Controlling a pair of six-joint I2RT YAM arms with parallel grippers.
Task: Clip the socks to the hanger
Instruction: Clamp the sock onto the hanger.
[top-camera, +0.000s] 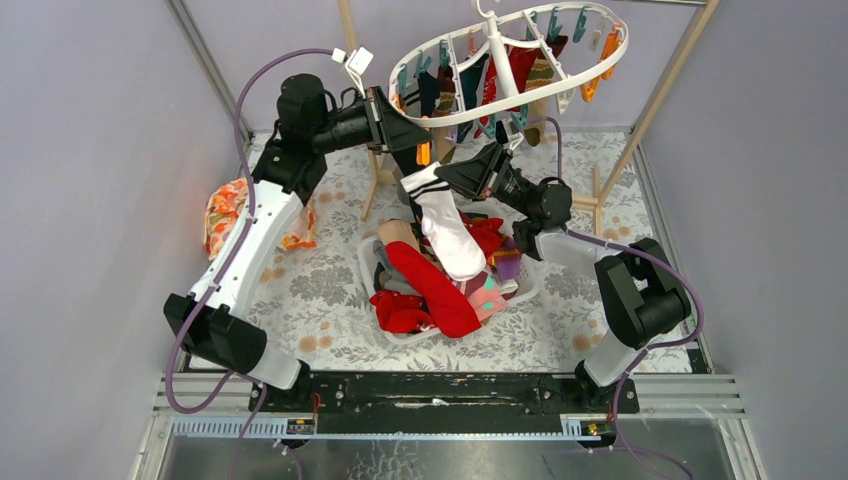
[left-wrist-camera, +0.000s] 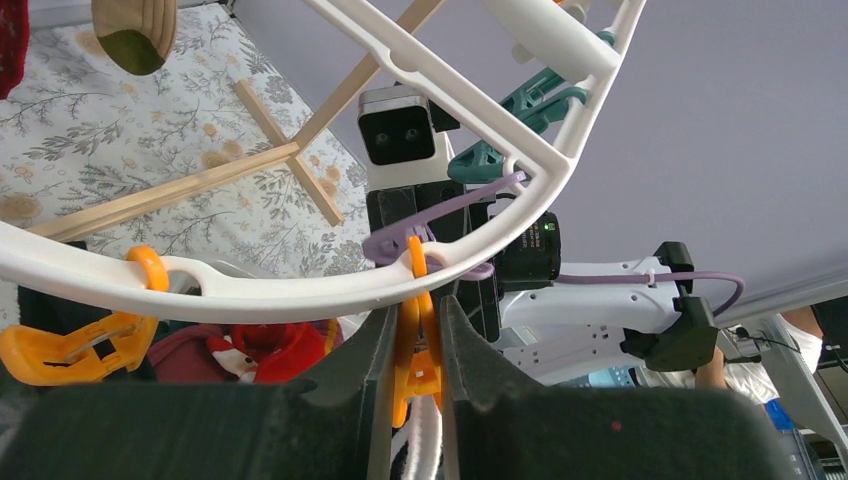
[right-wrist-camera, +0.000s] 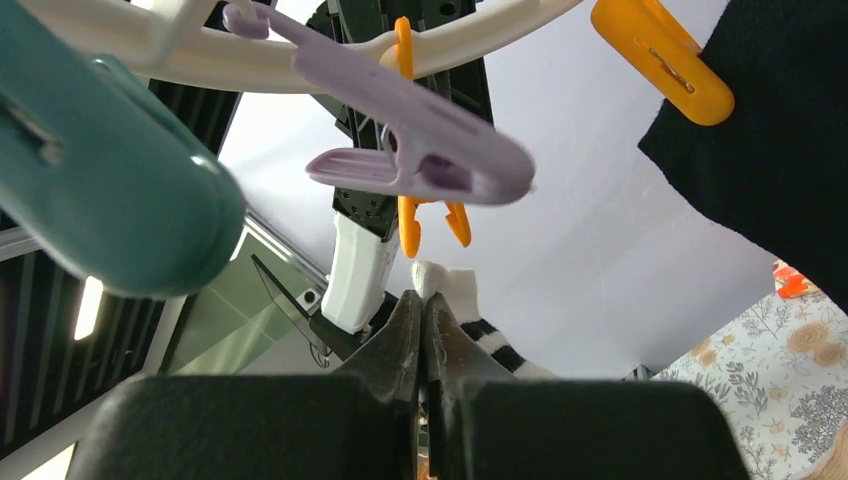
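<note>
Orange clip (left-wrist-camera: 418, 352) pinched in narrowed left gripper (left-wrist-camera: 415, 325), under hanger (left-wrist-camera: 300, 290) rim | right gripper (right-wrist-camera: 424, 330) clamped on white black-striped sock (right-wrist-camera: 452, 290), cuff just above its fingertips, below the clip's spread jaws | advice: lift cuff squarely between the jaws before the left gripper lets go | sock hangs limp and soft below the right gripper.

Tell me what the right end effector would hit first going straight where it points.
Probably the orange clip pinched by the left end effector, just past the white sock that the right end effector holds; depth unclear.
</note>
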